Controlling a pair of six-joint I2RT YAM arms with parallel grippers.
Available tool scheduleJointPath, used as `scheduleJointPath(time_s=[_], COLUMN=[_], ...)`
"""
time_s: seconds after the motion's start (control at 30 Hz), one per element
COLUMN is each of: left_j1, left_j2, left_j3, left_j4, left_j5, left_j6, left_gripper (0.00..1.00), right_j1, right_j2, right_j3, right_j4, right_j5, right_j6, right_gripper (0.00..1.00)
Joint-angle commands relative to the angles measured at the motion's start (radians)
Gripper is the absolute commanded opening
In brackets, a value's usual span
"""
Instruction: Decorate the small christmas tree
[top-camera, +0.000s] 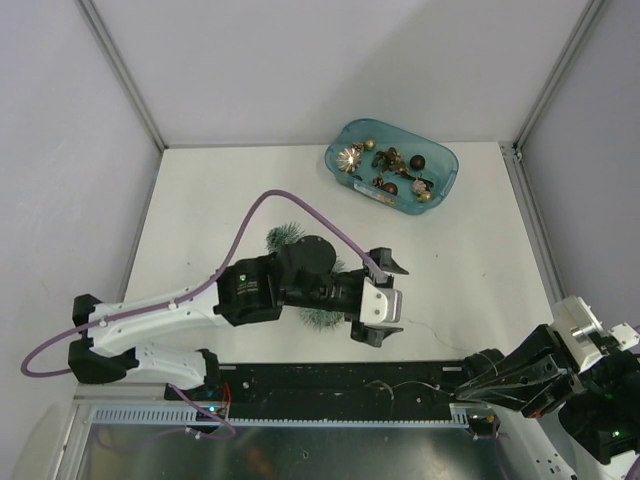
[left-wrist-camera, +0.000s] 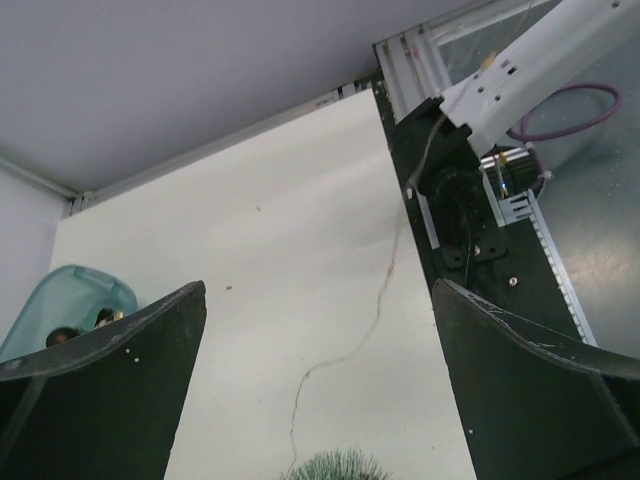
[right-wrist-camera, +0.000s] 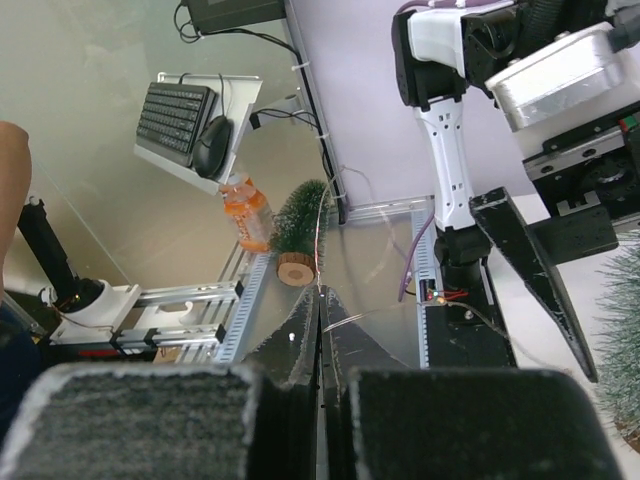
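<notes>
Teal tray untouched | L gripper wide open, empty | R gripper shut, holding a thin string | risk: L arm, lying over tree, tips it

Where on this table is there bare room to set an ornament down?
Free: the far-left table stretch beside the teal tray, and the right side between tray and right arm. Crowded: near centre, where the left gripper hangs by the small christmas tree.

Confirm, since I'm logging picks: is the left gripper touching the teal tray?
Apart. The top view shows bare table between the left gripper and the teal tray.
</notes>
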Motion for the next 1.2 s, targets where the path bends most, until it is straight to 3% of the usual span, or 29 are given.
scheduleJointPath(time_s=[0.0,0.47,0.53,0.6,0.67,0.77,0.87,1.17], left_j1=[-0.049,-0.079,-0.079,-0.080,-0.078,-0.079,-0.078,-0.079], left_j2=[0.021,0.123,0.119,0.103,0.078,0.027,-0.030,-0.200], left_j3=[0.004,0.061,0.053,0.040,0.028,0.007,-0.031,-0.159], left_j4=[0.094,0.121,0.120,0.118,0.108,0.066,0.023,-0.048], left_j5=[-0.033,0.078,0.094,0.119,0.138,0.163,0.191,0.230], left_j6=[0.018,-0.078,-0.082,-0.080,-0.085,-0.092,-0.100,-0.116], left_gripper=[1.00,1.00,0.92,0.78,0.54,0.31,0.25,0.21], right_j1=[0.012,0.071,0.077,0.085,0.100,0.136,0.184,0.273], right_j2=[-0.010,0.022,0.027,0.032,0.040,0.050,0.059,0.106], right_j3=[0.005,0.000,-0.004,-0.005,-0.007,-0.017,-0.034,-0.060], right_j4=[-0.004,-0.108,-0.102,-0.095,-0.089,-0.081,-0.080,-0.066], right_j5=[-0.023,0.022,0.024,0.030,0.043,0.070,0.109,0.192], right_j6=[-0.005,-0.133,-0.133,-0.137,-0.146,-0.165,-0.193,-0.251], right_gripper=[0.00,0.00,0.00,0.00,0.00,0.00,0.00,0.00])
